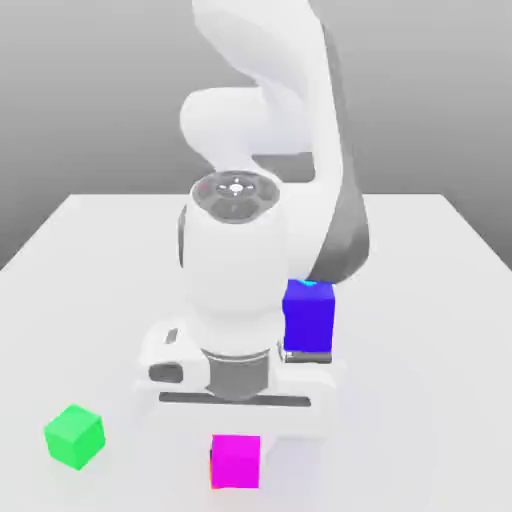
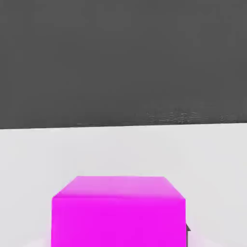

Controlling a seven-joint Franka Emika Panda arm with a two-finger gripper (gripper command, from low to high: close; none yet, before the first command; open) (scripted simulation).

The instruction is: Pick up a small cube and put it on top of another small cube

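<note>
The magenta cube sits right under the tool, which is clamped shut on it, just above the white worktop. A sliver of orange shows at its edge, maybe the target cube. Biggest risk I'd guess: the grip's shallow, so a quick swing past the blue block or green cube could let it slip or twist.

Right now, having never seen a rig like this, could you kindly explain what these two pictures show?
The big white shape is a simulated robot arm. One picture is taken from a camera off the arm looking across a pale grey table; the other comes from a camera on the arm's hand. On the table sit a small green cube and a larger blue-purple block. The gripper at the arm's end is shut on the small magenta-pink cube, which looms large before the hand camera. An orange-red sliver peeks out beside that cube; I cannot tell what it is.
</note>
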